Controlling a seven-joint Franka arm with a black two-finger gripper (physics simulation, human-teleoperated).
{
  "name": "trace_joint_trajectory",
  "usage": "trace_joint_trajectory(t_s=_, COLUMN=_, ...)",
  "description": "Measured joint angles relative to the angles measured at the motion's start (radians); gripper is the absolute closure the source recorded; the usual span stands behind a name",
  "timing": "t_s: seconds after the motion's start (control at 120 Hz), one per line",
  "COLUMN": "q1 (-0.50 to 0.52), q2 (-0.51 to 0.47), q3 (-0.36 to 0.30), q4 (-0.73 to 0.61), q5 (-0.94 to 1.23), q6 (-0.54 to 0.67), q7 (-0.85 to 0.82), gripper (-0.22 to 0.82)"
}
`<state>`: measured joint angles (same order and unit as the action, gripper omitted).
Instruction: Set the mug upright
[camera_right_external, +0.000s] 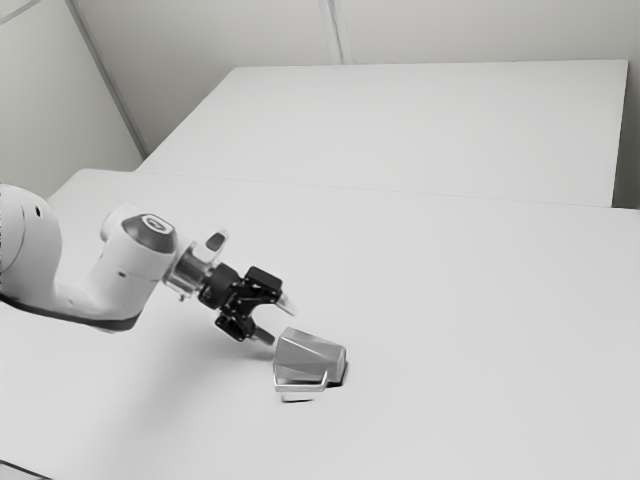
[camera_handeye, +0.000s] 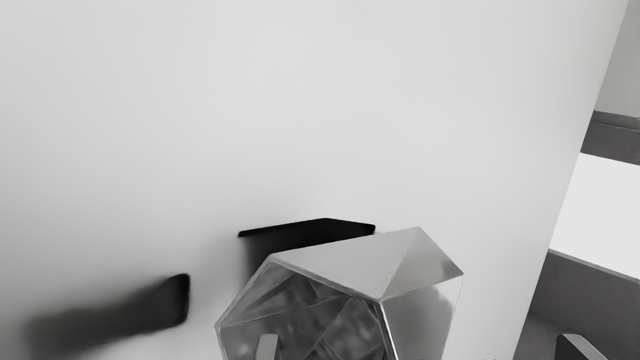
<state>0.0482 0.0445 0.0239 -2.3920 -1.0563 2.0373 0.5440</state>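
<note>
A faceted silver metal mug (camera_right_external: 310, 355) lies on its side on the table, its handle (camera_right_external: 302, 386) low on the side facing the exterior camera. My gripper (camera_right_external: 277, 320) is open just beside the mug's mouth end, tilted down toward it. In the wrist view the mug (camera_handeye: 420, 300) turns its hollow mouth toward my hand. The gripper (camera_handeye: 422, 346) has its fingers wide apart there: one fingertip (camera_handeye: 267, 346) overlaps the mouth, the other stands out past the mug's outer wall. Whether that first fingertip is inside the rim, I cannot tell.
The white table (camera_right_external: 470, 330) spreads around the mug, with a second white surface (camera_right_external: 400, 130) behind it. Dark shadows fall on the table near the mug. The table's edge and grey structures (camera_handeye: 585, 295) beyond it appear in the wrist view.
</note>
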Motion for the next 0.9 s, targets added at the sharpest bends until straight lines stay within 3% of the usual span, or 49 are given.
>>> trace_joint_trajectory(t_s=0.333, q1=0.006, q2=0.049, q3=-0.015, q4=-0.004, q5=-0.126, q6=-0.085, q7=0.225, gripper=0.01)
trace_joint_trajectory(t_s=0.492, q1=0.007, q2=0.051, q3=-0.015, q4=-0.004, q5=-0.134, q6=-0.137, q7=0.3, gripper=0.42)
trace_joint_trajectory(t_s=0.583, q1=0.007, q2=0.05, q3=-0.015, q4=-0.002, q5=-0.135, q6=-0.153, q7=0.336, gripper=0.57)
trace_joint_trajectory(t_s=0.725, q1=0.007, q2=0.043, q3=-0.015, q4=0.004, q5=-0.135, q6=-0.166, q7=0.381, gripper=0.69)
trace_joint_trajectory(t_s=0.9, q1=0.007, q2=0.037, q3=-0.016, q4=0.006, q5=-0.135, q6=-0.172, q7=0.423, gripper=0.75)
